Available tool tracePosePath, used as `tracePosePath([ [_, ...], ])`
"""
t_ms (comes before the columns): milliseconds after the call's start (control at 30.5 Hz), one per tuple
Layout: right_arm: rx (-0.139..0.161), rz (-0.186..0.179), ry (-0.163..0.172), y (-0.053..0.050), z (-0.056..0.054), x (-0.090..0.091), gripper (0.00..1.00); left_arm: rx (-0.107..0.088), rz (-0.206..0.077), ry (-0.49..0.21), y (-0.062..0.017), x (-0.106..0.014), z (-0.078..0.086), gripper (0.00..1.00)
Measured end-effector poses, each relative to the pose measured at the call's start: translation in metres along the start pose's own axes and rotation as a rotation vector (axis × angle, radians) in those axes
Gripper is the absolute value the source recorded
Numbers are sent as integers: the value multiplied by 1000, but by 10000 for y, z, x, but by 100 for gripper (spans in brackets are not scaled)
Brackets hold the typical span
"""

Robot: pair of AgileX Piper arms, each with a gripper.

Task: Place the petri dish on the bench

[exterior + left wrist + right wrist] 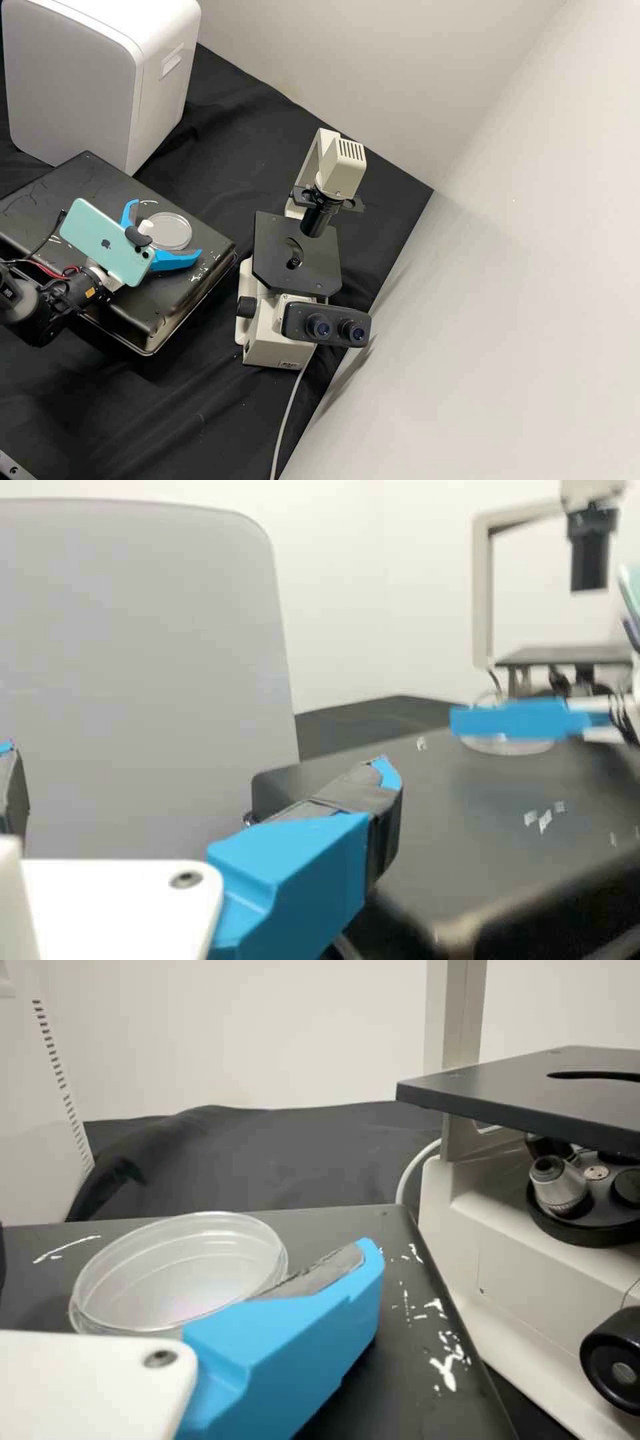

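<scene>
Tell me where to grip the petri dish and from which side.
Grip the petri dish by its low side wall, fingers on opposite sides, coming in level over the black box from the side away from the microscope. It lies flat, shallow; the right gripper straddles it.

Black case [175,293]: lay flat, top flecked with white.
Microscope [300,267]: stood upright just beside the black case.
White appliance [87,73]: stood behind the case.
</scene>
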Motion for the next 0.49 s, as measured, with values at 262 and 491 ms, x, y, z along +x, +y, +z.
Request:
tracePosePath([
  [262,-33,29,-5,30,10,-130,100,-2,4,-1,8,-3,0,100],
  [491,2,106,-46,101,0,-312,100,-2,4,-1,8,-3,0,100],
])
